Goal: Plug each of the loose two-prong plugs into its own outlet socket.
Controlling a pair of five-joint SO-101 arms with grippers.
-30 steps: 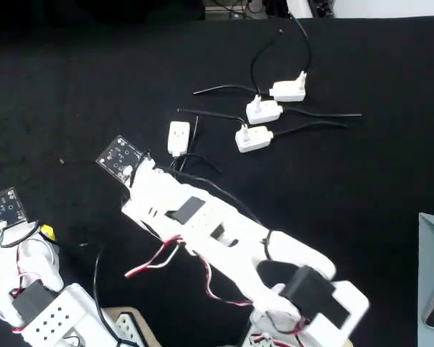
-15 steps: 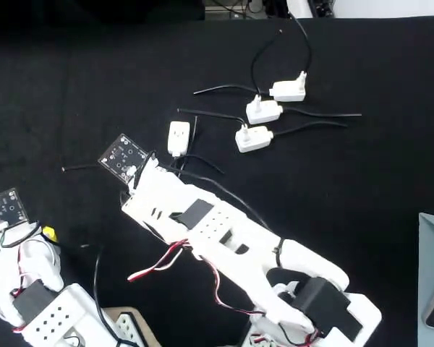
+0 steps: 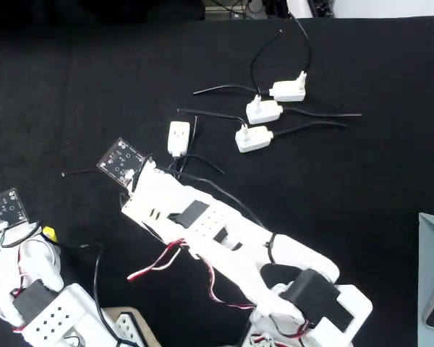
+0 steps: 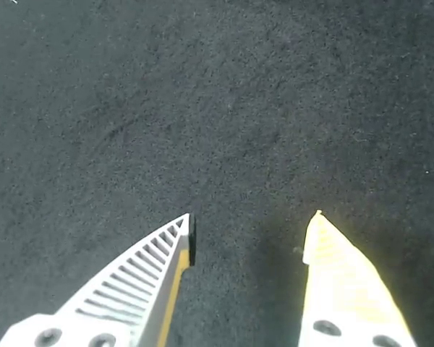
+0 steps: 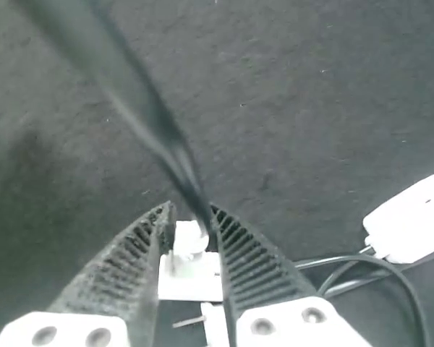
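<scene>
The right hand (image 5: 190, 210) is clamped shut on a small white plug (image 5: 190, 269). Its fingers press both flanks, and the plug's black cord (image 5: 130, 108) runs out past the fingertips. The right arm (image 3: 202, 224) stretches from the near edge to a spot a little left of the middle of the surface (image 3: 362, 217), and from above it covers its own hand.

The coming move turns on the lone white socket block (image 3: 178, 137). It lies just past the hand end of that arm, toward the far edge and slightly to the right, near but not touching. Its long axis runs roughly from the far edge to the near edge. The right wrist view shows what I take to be the same block off to one side of the fingers, with dark cords looping beside it.

The plug's long axis lies along the fingers, cord end leading. A thin bit of metal shows at the palm end, so the prongs probably point back toward the wrist and away from the block. If so, the plug would need turning before it could go in.

The left hand (image 4: 253, 215) hangs spread open over bare surface near the near left corner, well apart from everything, so the right arm is clearly the nearer one.

Three more white blocks (image 3: 263, 110) with cords sit clustered toward the far edge, right of centre. I cannot tell whether they are joined up.

No brand, label or writing can be read on any of these things.
</scene>
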